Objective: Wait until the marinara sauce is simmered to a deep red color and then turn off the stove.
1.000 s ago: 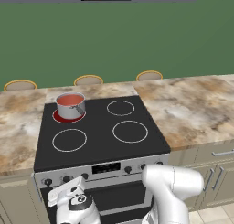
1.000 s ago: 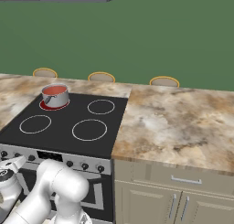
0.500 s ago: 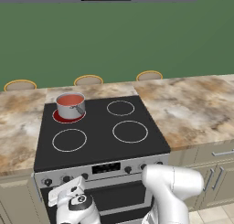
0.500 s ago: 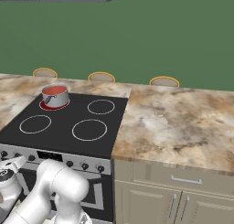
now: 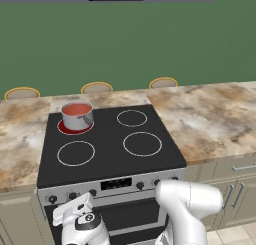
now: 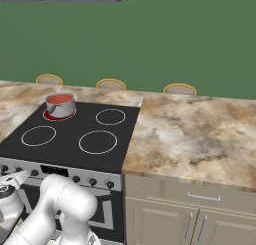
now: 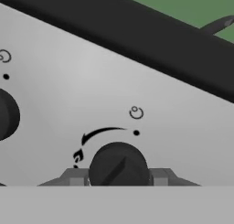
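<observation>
Marinara sauce (image 5: 76, 109): orange-red, held in a steel saucepan (image 5: 78, 117) on the stove's (image 5: 112, 159) rear-left burner, which glows red.
End effector (image 7: 118, 178): clamped on a black knob (image 7: 119, 167) of the silver front panel.
Counter (image 5: 215, 121): marbled, on both sides of the stove.

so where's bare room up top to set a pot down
Free: the counter right of the stove, and three bare burners. Taken: the back-left burner, under the saucepan. Crowded low at the front panel, where the gripper sits at a knob.
</observation>
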Available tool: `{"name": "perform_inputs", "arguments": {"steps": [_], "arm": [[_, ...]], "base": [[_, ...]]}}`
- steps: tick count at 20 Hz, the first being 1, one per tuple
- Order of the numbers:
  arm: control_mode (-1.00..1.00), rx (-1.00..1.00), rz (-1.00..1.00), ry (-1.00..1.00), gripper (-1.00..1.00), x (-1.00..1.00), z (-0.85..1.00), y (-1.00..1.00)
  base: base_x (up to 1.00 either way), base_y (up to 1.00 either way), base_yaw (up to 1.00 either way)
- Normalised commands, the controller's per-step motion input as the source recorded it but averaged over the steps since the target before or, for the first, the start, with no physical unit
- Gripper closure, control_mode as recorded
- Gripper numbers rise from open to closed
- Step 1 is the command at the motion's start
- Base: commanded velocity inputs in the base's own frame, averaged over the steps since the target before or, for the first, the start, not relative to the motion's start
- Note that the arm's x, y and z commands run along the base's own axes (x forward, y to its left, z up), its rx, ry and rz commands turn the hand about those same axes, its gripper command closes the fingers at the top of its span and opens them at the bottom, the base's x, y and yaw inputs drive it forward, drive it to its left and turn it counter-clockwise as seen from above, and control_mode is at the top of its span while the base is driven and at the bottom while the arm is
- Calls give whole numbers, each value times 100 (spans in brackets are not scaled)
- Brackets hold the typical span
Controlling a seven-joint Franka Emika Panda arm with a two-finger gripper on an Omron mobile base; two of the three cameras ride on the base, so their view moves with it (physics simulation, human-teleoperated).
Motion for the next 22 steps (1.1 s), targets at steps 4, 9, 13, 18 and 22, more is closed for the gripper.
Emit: {"name": "perform_inputs", "arguments": {"steps": [4, 9, 13, 18, 22], "arm": [[-100, 0, 0, 0, 100, 0, 0, 0], [-100, 0, 0, 0, 100, 0, 0, 0], [-100, 0, 0, 0, 100, 0, 0, 0], [-100, 0, 0, 0, 100, 0, 0, 0], [-100, 0, 0, 0, 100, 0, 0, 0]], "base": [[0, 0, 0], [0, 0, 0], [0, 0, 0], [0, 0, 0], [0, 0, 0]]}}
